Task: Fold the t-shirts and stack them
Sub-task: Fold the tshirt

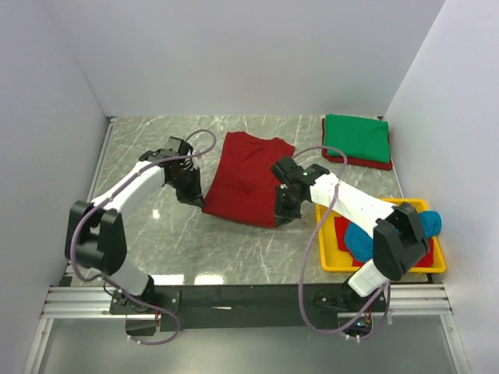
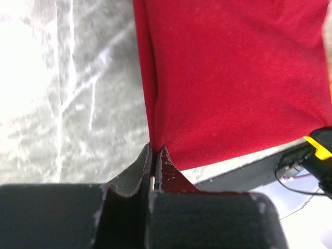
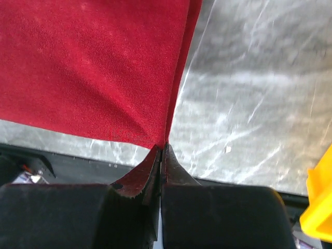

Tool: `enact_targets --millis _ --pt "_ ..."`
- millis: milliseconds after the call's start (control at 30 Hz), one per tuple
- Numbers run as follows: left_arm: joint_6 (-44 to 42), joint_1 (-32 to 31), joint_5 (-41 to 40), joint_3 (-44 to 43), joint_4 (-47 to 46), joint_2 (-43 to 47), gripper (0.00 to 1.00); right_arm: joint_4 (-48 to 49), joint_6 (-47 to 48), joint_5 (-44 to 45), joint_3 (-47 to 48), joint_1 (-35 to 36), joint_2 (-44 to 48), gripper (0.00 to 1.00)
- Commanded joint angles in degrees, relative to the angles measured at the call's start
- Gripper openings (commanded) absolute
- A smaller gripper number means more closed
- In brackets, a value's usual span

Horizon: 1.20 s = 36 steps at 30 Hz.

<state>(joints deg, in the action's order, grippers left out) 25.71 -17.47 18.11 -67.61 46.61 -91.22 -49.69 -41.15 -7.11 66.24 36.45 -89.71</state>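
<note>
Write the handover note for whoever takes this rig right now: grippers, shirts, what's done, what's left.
Left gripper: shut on the near left corner of the dark red shirt.
Right gripper: shut on its near right corner.
Done: green shirt folded, stacked at far right on a folded red shirt.
Left: finish this fold, stack it; teal shirt lies in the yellow tray.

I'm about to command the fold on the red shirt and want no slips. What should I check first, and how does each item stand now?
1. Grip of left claw, shut on a near corner of the dark red t-shirt: ok.
2. Grip of right claw, shut on the other near corner: ok.
3. Both cloth layers caught in each grip: cannot tell.
4. Shirt lying flat on the table: no, near edge held up.
5. Folded green t-shirt lying apart from the red one: ok.
</note>
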Motion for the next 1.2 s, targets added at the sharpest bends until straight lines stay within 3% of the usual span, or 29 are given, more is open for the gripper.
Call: enact_targets --millis 0,433,567,800,1167 --pt "-0.32 0.07 -0.44 0.03 5.15 5.08 0.00 -6.29 -2.18 2.89 -0.49 1.87 4.80 0.00" --pt "4.51 -0.63 1.14 5.21 10.44 18.87 0.00 -14.20 -14.83 5.70 -0.60 11.45 18.07 0.00" --pt "4.78 -0.63 -0.61 2.23 10.61 19.42 0.00 -15.18 -17.12 7.64 1.34 11.63 20.28 0.00" --pt "4.96 -0.63 0.17 -5.33 7.53 13.19 0.01 -11.31 -15.72 9.14 1.44 7.68 19.49 0.00" --pt "3.91 -0.54 3.60 -15.34 1.82 -0.18 0.00 -5.59 -6.24 6.16 4.95 -6.99 13.18 0.00"
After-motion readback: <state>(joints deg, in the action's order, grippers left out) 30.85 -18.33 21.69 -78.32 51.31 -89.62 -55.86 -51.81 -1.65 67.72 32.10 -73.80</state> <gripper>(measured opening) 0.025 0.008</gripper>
